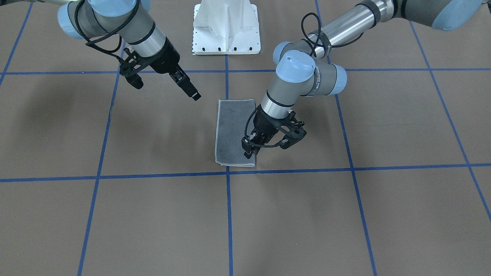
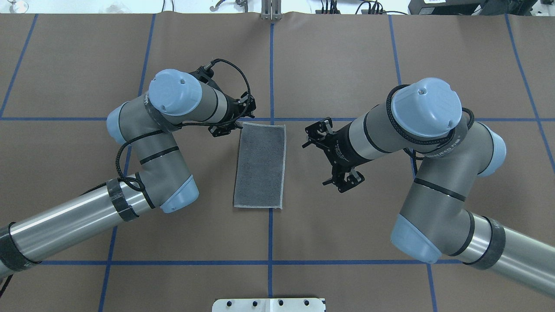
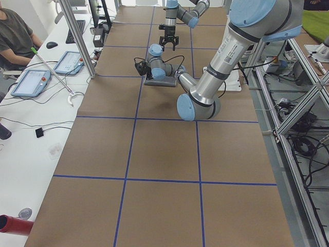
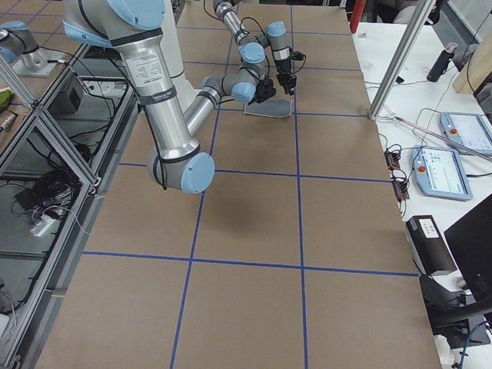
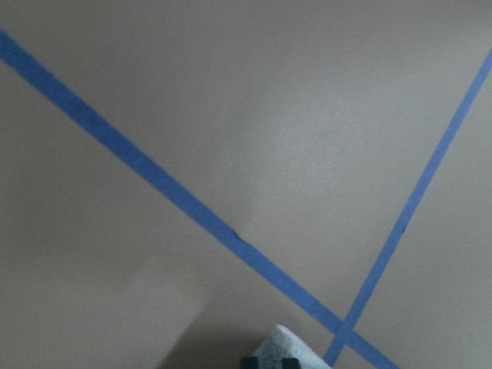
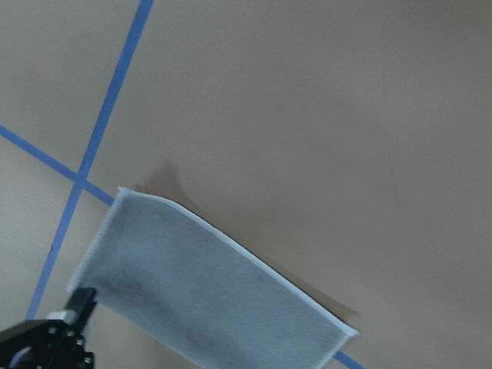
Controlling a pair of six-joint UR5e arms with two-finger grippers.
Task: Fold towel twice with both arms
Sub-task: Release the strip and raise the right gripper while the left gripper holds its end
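White metal of the base (image 2: 269, 304) sits nearest us, at 6 o'clock on the brown tabletop (image 2: 347, 65). Moving outward, we come to the towel (image 2: 260, 167). It lies flat at the middle as a narrow rectangle, its long sides running 6 to 12 o'clock over the central blue tape line (image 2: 270, 65). Only its grey face and pale border show, and we see no pink anywhere. We judge from that shape that the first fold is done, so the task stands about halfway.

At the towel's 3 o'clock, clear of the cloth, the right claw (image 1: 195, 95) hangs raised above the tabletop. In the front view its fingers read as one thin black bar, but we take it as wide open and holding nothing.

Farthest out, at the towel's 11 o'clock corner, the left claw (image 1: 248, 150) is low over the cloth. Its wrist view shows a pale tip of towel poking up right at the fingers. We judge it opening above that corner, not pinched on it, and the cloth around it lies flat.

What is left, as we see it, is the second fold. The claws have to take the 11 and 1 o'clock corners, then both must carry the far short edge over to the near one and let go.
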